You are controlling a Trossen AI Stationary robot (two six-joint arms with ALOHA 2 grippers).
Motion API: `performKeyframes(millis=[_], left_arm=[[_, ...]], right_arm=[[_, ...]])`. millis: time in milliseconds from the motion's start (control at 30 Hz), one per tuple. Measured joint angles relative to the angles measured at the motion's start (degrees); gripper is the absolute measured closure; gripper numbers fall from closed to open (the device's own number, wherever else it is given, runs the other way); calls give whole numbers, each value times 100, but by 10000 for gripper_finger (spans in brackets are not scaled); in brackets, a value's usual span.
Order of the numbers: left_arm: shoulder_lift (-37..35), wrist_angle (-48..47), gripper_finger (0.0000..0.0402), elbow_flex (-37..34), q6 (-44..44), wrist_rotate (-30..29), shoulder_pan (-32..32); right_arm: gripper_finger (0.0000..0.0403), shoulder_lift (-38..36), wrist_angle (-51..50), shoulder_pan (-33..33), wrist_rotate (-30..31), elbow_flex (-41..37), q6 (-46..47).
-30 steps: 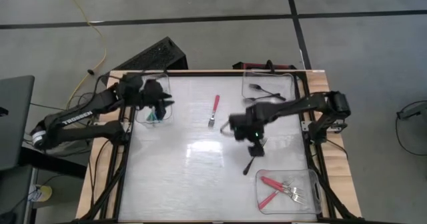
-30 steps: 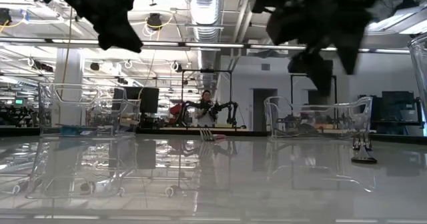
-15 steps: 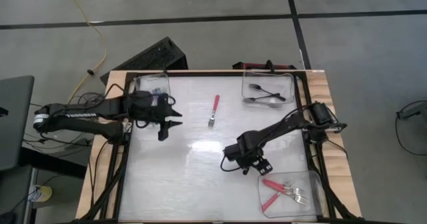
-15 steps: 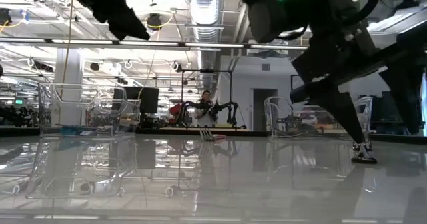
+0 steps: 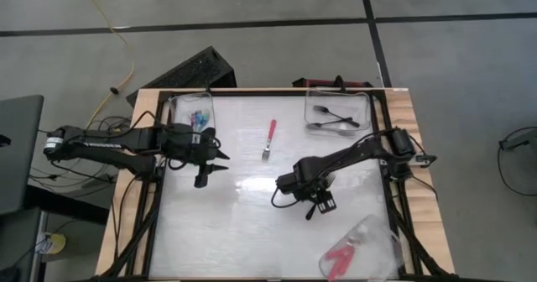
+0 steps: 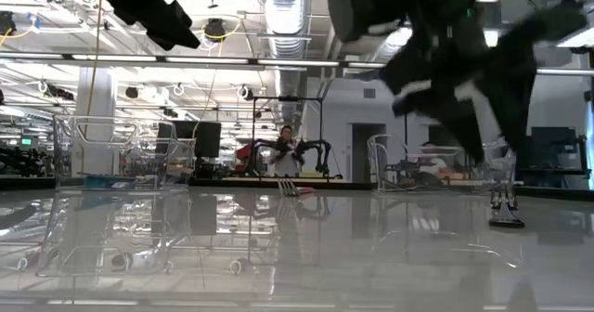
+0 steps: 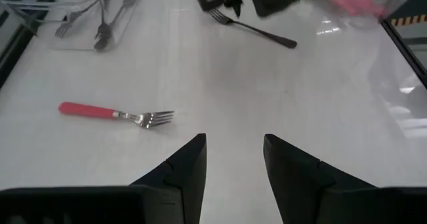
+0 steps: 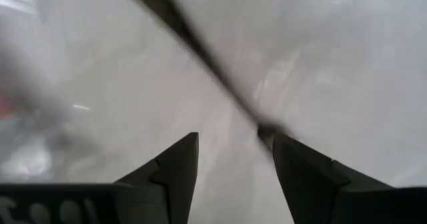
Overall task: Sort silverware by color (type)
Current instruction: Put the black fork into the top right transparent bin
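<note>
The right gripper (image 5: pixel 316 203) is spread, grasping nothing, low over the white bench (image 5: pixel 226 223), with the thin all-black fork (image 7: pixel 253 28) beside one fingertip. The left gripper (image 5: pixel 210 171) is released, empty, near the bench's left edge. The red-handled metal-tined fork (image 5: pixel 268 139) lies loose mid-bench, between the arms.

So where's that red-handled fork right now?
The red-handled fork lies loose on the table's far middle in the high view, between both trays, ahead of the left pincer.
</note>
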Motion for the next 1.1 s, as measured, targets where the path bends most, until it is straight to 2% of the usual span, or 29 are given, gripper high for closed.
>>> performKeyframes(millis=[167, 333, 400, 467, 567, 700, 767, 900, 1033, 1100], left_arm=[[0, -9, 266, 0, -1, -24, -152], [7, -33, 266, 0, 16, -85, -305], [96, 74, 266, 2, 134, -70, -320], [195, 86, 266, 2, 205, 77, -320], [414, 209, 266, 2, 159, 243, -336], [703, 384, 266, 0, 27, 388, -512], [800, 538, 266, 0, -29, 361, -661], [898, 943, 266, 0, 3, 274, -951], [909, 1064, 266, 4, 13, 216, -1142], [909, 1034, 266, 4, -19, -19, -1259]], right_arm=[[188, -185, -625, -53, -301, 527, 759], [188, -698, -691, 295, -1912, 795, 2304], [188, -1010, -429, 626, -2249, 823, 2971], [188, -1377, -52, 1001, -2207, 861, 3689], [188, -1865, 532, 1603, -1476, 864, 4660], [189, -2033, 886, 2158, -686, 861, 5385], [189, -2033, 891, 2309, -592, 861, 5293], [189, -2015, 929, 2543, -576, 861, 4438], [189, -1926, 902, 2483, -427, 859, 3916], [189, -1879, 885, 2316, -396, 868, 3630]])
